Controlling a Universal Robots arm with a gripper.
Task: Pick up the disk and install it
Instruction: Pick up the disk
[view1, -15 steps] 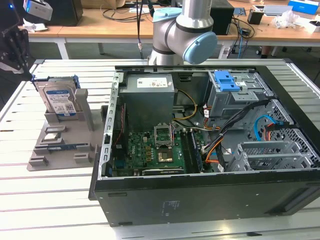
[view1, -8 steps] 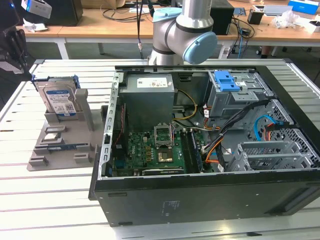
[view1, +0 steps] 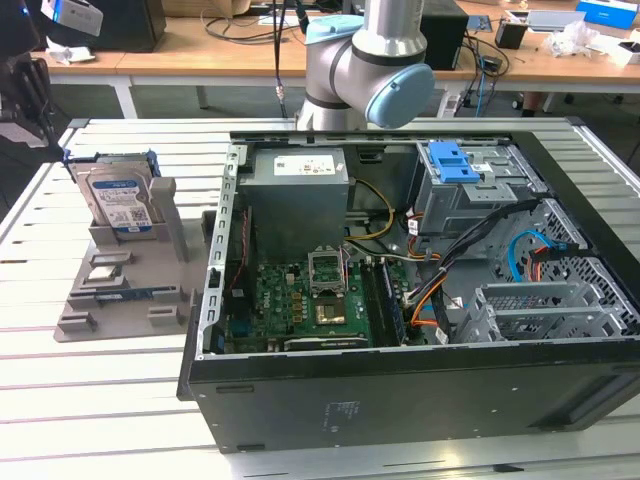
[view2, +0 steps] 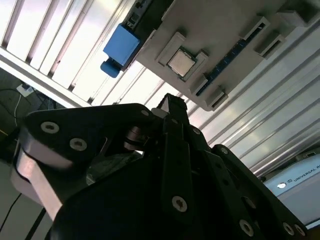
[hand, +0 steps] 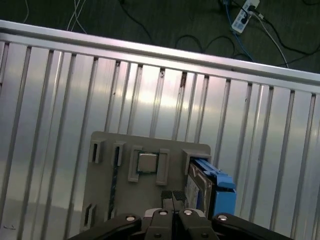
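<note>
The disk (view1: 118, 205) stands on edge in a slot of the grey holder (view1: 135, 262) at the exterior view's left, on the slatted metal table (view1: 100, 400). Its silver face carries a white-and-blue printed label whose wording I cannot make out. A blue plastic carrier frame runs around its edges. In the first wrist view the disk (hand: 196, 186) shows edge-on in the same holder (hand: 150, 144), and in the second wrist view its blue frame (view2: 121, 45) sticks out past the holder (view2: 220, 30).

The gripper (hand: 173, 198) hangs over the holder with its fingers pressed together and nothing between them. It is near the disk but not touching it. In the second wrist view the gripper (view2: 173, 102) narrows to one closed tip. A small square silver chip (hand: 147, 162) sits in a recess of the holder beside the disk, and it shows in both wrist views (view2: 180, 62).

To the exterior view's right of the holder lies an open black computer case (view1: 400, 405). Inside it are a green motherboard (view1: 300, 300) and a grey power supply box (view1: 295, 215) with a white sticker near its top edge. A blue clip (view1: 450, 160) sits on a grey metal cage in the far corner. The arm (view1: 370, 60) stands behind the case.
</note>
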